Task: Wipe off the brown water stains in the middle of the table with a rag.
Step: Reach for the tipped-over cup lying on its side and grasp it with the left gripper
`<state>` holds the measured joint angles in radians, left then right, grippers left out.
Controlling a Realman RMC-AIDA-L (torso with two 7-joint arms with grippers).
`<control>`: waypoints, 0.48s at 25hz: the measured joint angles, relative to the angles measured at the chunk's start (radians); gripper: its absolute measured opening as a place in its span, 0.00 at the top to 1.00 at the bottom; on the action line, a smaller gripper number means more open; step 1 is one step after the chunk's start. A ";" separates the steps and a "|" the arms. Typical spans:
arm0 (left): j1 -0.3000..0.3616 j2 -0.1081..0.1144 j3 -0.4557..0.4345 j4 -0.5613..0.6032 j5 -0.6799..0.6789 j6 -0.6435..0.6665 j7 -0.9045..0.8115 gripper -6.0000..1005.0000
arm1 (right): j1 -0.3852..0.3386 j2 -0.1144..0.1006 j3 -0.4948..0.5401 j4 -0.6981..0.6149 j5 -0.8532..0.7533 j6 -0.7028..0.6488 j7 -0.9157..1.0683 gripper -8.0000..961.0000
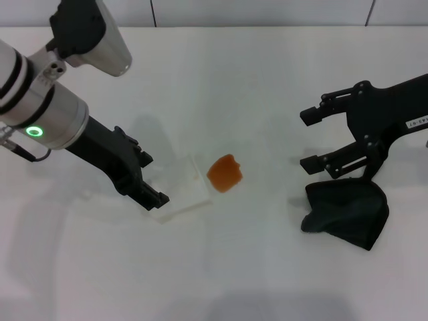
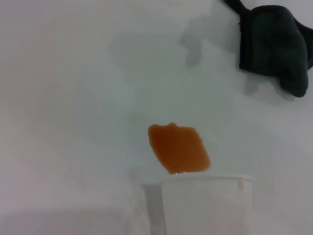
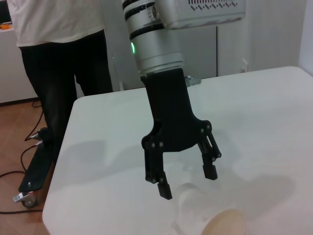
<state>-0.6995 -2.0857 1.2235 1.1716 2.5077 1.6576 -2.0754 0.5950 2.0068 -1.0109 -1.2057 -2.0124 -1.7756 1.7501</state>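
both grippers' jaws spread: left gripper (image 1: 150,189) partly hides tipped cup (image 1: 179,189), right gripper (image 1: 309,139) above rag (image 1: 348,212).

Reddish-brown wood floor (image 3: 22,142) with cables, white cabinet doors (image 3: 234,46) behind, a person (image 3: 61,54) standing nearby

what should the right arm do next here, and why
Probably lower the right gripper onto the rag and close on it. The gripper hangs open just above the rag, which lies loose on the table, and the brown water stains are unwiped. The left gripper is open beside the tipped cup.
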 joint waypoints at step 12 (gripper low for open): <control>-0.006 0.000 0.056 -0.073 -0.007 -0.092 0.008 0.16 | 0.002 0.001 -0.002 -0.002 0.004 -0.002 0.000 0.13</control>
<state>-0.7056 -2.0854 1.2799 1.0989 2.5007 1.5652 -2.0675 0.5974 2.0076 -1.0128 -1.2077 -2.0089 -1.7775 1.7503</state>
